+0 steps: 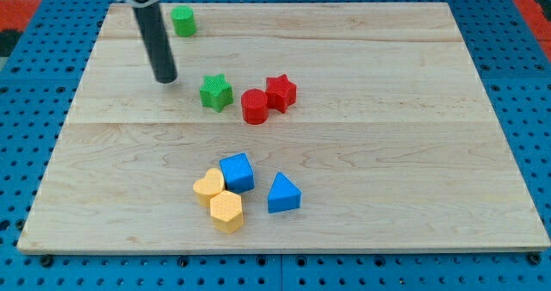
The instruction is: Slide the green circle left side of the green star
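Your tip (166,78) stands between the green circle block (182,21) and green star block (216,93), touching neither. There's no gripper, so nothing is held; the circle likely needs pushing from above.

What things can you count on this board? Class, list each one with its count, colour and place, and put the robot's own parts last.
green circle: 1, green, top left of the view
green star: 1, green, centre left
red circle: 1, red, touching the red star
red star: 1, red, centre
blue cube: 1, blue, lower centre
blue triangle: 1, blue, right of the cube
yellow heart: 1, yellow, left of the cube
yellow hexagon: 1, yellow, lowest
wooden board: 1, pale wood
my tip: 1, dark, between green circle and green star
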You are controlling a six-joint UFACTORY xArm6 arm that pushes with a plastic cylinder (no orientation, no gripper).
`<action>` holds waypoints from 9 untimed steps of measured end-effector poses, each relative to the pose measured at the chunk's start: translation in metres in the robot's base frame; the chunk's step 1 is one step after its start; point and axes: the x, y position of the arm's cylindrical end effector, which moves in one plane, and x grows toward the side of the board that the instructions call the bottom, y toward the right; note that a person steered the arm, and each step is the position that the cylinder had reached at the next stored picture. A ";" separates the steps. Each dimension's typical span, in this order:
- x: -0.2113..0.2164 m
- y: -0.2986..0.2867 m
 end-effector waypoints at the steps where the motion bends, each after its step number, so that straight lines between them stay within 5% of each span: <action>1: 0.024 0.056; 2: 0.024 0.109; 5: -0.087 -0.083; 6: -0.143 -0.061; 7: -0.150 0.025; 8: -0.105 0.077; 9: -0.108 0.126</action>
